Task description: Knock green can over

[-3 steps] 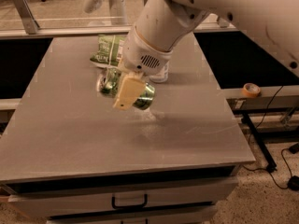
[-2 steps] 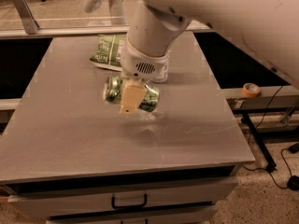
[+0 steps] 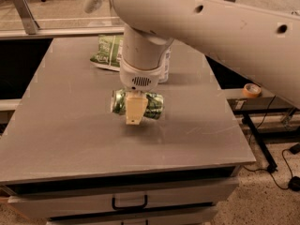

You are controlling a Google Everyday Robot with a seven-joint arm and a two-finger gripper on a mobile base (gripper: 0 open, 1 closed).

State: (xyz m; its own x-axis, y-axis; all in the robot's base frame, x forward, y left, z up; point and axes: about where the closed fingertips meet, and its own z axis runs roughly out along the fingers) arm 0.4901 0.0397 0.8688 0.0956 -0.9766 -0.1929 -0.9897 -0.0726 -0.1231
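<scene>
The green can (image 3: 152, 106) lies on its side in the middle of the grey table (image 3: 65, 125), silver top pointing left. My gripper (image 3: 136, 108) hangs straight down from the big white arm and is opening around the can's middle. One beige finger (image 3: 134, 112) crosses the can's front; the other is hidden behind it. I cannot tell whether the can rests on the table or hangs just above it.
A flat green snack bag (image 3: 107, 50) lies at the back of the table. A clear bottle (image 3: 165, 69) stands behind my wrist, mostly hidden. A tape roll (image 3: 252, 90) sits on a ledge to the right. The table front has a drawer handle (image 3: 129, 203).
The gripper and the can have moved together toward the front of the table and slightly right. The can has turned from tilted to lying level.
</scene>
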